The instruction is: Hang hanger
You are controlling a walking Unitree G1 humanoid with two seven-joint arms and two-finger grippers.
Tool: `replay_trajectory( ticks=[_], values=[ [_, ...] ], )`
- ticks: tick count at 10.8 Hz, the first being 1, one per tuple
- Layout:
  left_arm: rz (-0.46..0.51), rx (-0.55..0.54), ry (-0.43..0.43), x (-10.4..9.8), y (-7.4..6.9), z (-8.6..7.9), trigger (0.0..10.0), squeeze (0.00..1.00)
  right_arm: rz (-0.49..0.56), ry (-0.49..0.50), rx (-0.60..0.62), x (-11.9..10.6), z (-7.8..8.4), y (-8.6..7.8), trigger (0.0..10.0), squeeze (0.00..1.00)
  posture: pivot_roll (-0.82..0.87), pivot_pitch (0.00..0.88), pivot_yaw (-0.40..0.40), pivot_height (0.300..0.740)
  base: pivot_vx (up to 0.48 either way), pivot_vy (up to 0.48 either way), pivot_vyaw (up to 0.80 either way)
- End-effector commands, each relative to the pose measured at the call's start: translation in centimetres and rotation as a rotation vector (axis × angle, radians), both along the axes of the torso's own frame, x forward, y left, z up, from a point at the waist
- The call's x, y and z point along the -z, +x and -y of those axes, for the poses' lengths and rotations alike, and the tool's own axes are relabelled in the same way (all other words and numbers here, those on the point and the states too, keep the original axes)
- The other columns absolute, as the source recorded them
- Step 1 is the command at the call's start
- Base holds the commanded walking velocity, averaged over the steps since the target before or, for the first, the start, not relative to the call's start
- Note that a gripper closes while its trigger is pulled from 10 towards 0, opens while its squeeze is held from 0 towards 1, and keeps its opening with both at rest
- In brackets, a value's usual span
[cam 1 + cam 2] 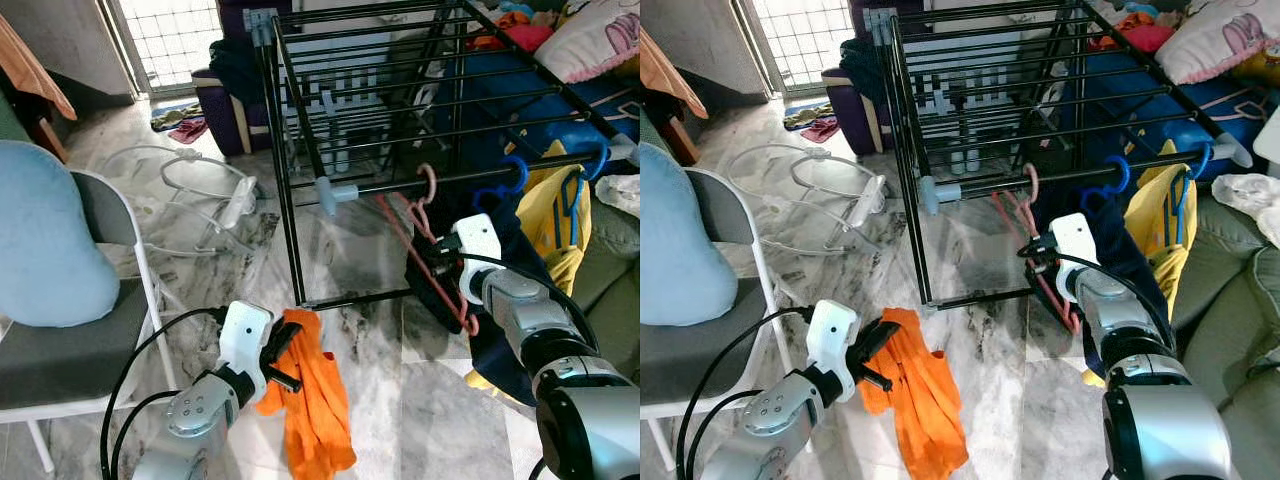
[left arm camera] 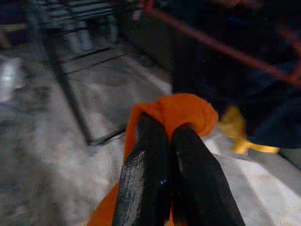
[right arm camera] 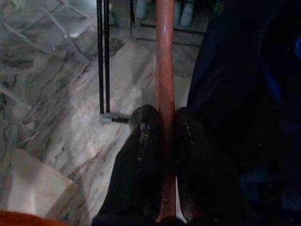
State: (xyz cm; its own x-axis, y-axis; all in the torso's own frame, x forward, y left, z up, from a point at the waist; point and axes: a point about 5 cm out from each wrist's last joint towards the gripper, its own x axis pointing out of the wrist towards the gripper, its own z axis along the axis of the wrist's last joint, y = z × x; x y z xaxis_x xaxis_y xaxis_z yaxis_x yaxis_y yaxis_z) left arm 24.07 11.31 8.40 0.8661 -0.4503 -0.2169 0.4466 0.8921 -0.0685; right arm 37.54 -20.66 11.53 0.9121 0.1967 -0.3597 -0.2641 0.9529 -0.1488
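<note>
— Where's the pink hanger [image 1: 425, 235]?

— Hooked on the drying rack's [image 1: 400, 120] front bar, right gripper [image 3: 162, 136] pinching its arm. Light, stiff, probably slick; hold there.

— Left gripper [image 2: 164, 155]?

— Closed on orange cloth [image 1: 315, 395].

Two grippers at work beside a black drying rack [image 1: 400, 130]

The right gripper [image 1: 437, 262] clamps the pink hanger [image 1: 425, 235], whose hook sits over the rack's front rail just above the fingers; a dark garment hangs beside it. Well to its left and lower, the left gripper [image 1: 285, 352] pinches an orange cloth [image 1: 315, 400] that trails down over the marble floor [image 1: 400, 400].
</note>
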Motion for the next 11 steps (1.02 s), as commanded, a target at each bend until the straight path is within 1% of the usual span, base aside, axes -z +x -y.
replay_trajectory(
  ticks=[1, 3, 4, 5, 6, 7, 9, 10, 11],
  values=[
    [0.027, -0.068, 0.026, -0.2, 0.6, -0.9, 10.0, 0.0, 0.091, 0.016, -0.009, -1.7, -0.5, 0.6, 0.0, 0.0, -0.03, 0.024, 0.055, 0.74, 0.0, 0.0, 0.0],
    [0.067, -0.101, 0.031, -0.8, 1.2, -1.6, 10.0, 0.0, 0.16, 0.021, -0.02, -2.8, -0.5, 0.6, 0.0, 0.0, -0.04, 0.015, 0.056, 0.74, 0.0, 0.0, 0.0],
    [0.108, -0.16, 0.054, -1.5, 1.9, -2.9, 10.0, 0.0, 0.18, 0.022, -0.027, -3.0, -0.3, 0.1, 1.5, 0.0, -0.04, 0.004, 0.06, 0.74, 0.0, 0.0, 0.0],
    [0.127, -0.191, 0.077, -1.9, 2.2, -3.9, 10.0, 0.0, 0.176, -0.015, -0.1, -2.5, -0.6, -0.8, 10.0, 0.0, -0.04, 0.0, 0.067, 0.74, 0.0, 0.0, 0.0],
    [0.151, -0.184, 0.146, -2.1, 2.3, -4.7, 10.0, 0.0, 0.157, -0.044, -0.167, -1.7, -1.1, -1.5, 10.0, 0.0, -0.04, 0.0, 0.086, 0.74, 0.0, 0.0, 0.0],
    [0.171, -0.159, 0.187, -2.2, 2.3, -5.3, 10.0, 0.0, 0.144, -0.056, -0.185, -1.0, -1.4, -1.8, 10.0, 0.0, -0.03, 0.0, 0.09, 0.74, 0.0, 0.0, 0.0],
    [0.189, -0.157, 0.202, -2.4, 2.5, -5.5, 10.0, 0.0, 0.175, -0.091, -0.172, -0.6, -1.9, -2.5, 10.0, 0.0, -0.03, 0.0, 0.093, 0.74, 0.0, 0.0, 0.0],
    [0.208, -0.172, 0.196, -2.6, 2.2, -4.7, 10.0, 0.0, 0.225, -0.077, -0.117, -0.7, -2.1, -3.0, 10.0, 0.0, -0.03, 0.0, 0.082, 0.74, 0.0, 0.0, 0.0],
    [0.217, -0.194, 0.18, -2.7, 2.0, -4.5, 10.0, 0.0, 0.223, -0.037, -0.07, -0.6, -2.2, -3.0, 10.0, 0.0, -0.03, 0.0, 0.078, 0.74, 0.0, 0.0, 0.0]
  ],
)
